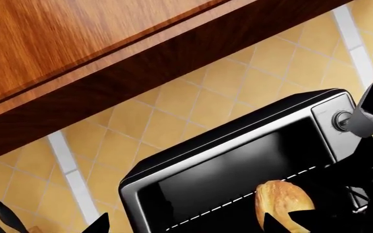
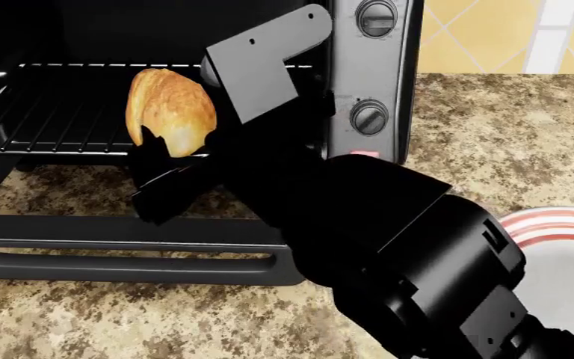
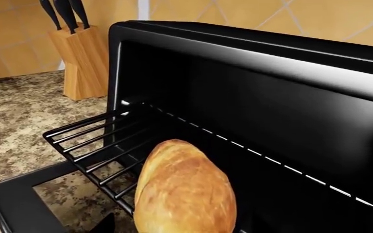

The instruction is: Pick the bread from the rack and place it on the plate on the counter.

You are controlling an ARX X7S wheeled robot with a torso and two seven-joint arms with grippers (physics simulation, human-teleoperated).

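Note:
The bread (image 2: 170,107) stands on end at the front of the black wire rack (image 2: 57,112) inside the open toaster oven. My right gripper (image 2: 159,155) reaches in from the right. It is open, with its jaws either side of the bread's lower end. In the right wrist view the bread (image 3: 185,189) fills the space between the jaws, and a gap shows beside one fingertip (image 3: 106,223); the rack (image 3: 102,145) runs under it. My left gripper (image 1: 188,225) is open and empty, off to the oven's side. The plate (image 2: 558,225) lies on the counter (image 2: 486,134) at the right.
The oven door (image 2: 117,247) hangs open and flat over the counter's front. Two knobs (image 2: 370,117) sit on the oven's right panel. A wooden knife block (image 3: 86,53) stands left of the oven. A wooden wall cabinet (image 1: 76,43) hangs above.

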